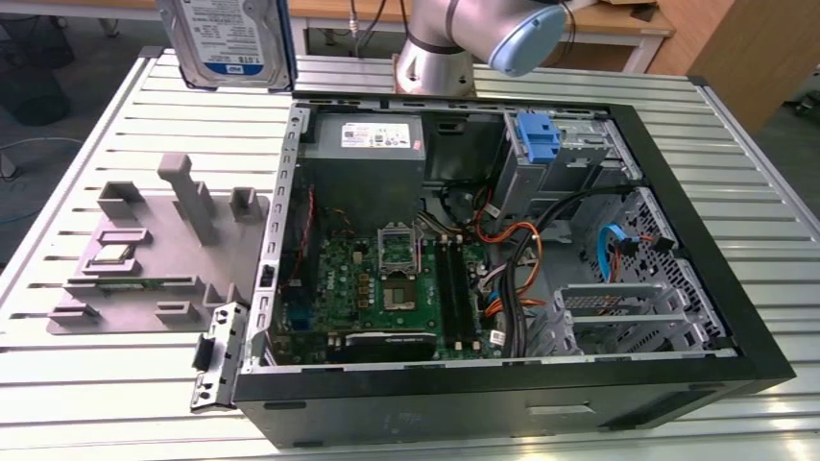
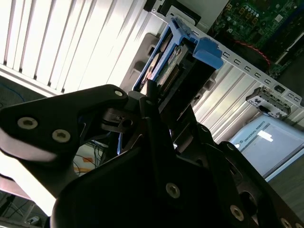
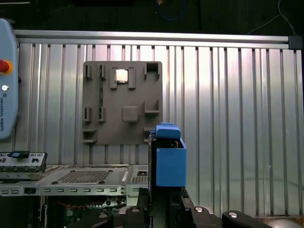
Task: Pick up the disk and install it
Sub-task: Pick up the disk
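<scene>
- The disk (image 1: 229, 43) hangs above the table (image 1: 103, 384), at 11 o'clock from the open computer case (image 1: 754, 327). The claw (image 3: 166, 195) is clamped on one end.
- Risk: with only one end gripped, the disk may tilt or slip.
- Risk: loose cables (image 1: 513, 259) beside the drive bay (image 1: 583, 144), at 4 o'clock inside the case, could snag its blue rails.

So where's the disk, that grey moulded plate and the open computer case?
the disk (image 1: 230, 38), exterior view, on its labelled face.
the grey moulded plate (image 3: 111, 130), first wrist view, on a bare flat patch.
the computer case (image 1: 513, 399), exterior view, on its black outer wall.
</scene>
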### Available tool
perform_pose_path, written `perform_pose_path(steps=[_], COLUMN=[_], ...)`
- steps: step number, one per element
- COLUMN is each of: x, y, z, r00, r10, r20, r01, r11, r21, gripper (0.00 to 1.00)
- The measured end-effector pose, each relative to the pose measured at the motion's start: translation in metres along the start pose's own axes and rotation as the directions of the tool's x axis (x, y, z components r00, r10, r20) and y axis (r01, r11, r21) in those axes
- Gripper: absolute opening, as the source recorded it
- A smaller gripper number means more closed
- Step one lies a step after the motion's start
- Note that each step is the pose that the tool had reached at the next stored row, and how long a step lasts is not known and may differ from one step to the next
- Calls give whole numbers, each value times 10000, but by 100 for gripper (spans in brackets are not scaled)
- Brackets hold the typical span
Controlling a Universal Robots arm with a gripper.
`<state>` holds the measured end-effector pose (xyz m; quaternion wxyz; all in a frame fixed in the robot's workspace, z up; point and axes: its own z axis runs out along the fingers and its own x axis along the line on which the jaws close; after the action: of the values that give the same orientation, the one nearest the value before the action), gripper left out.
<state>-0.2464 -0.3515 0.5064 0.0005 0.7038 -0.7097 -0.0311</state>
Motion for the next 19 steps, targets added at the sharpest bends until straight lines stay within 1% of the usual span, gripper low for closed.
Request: perform_pose_path(steps=[19], x=[-2], y=[-178], z=[-8], r00=[10000], r10=[0], r20=[0], r01=[0], r11=[10000], r21=[0], gripper=[35])
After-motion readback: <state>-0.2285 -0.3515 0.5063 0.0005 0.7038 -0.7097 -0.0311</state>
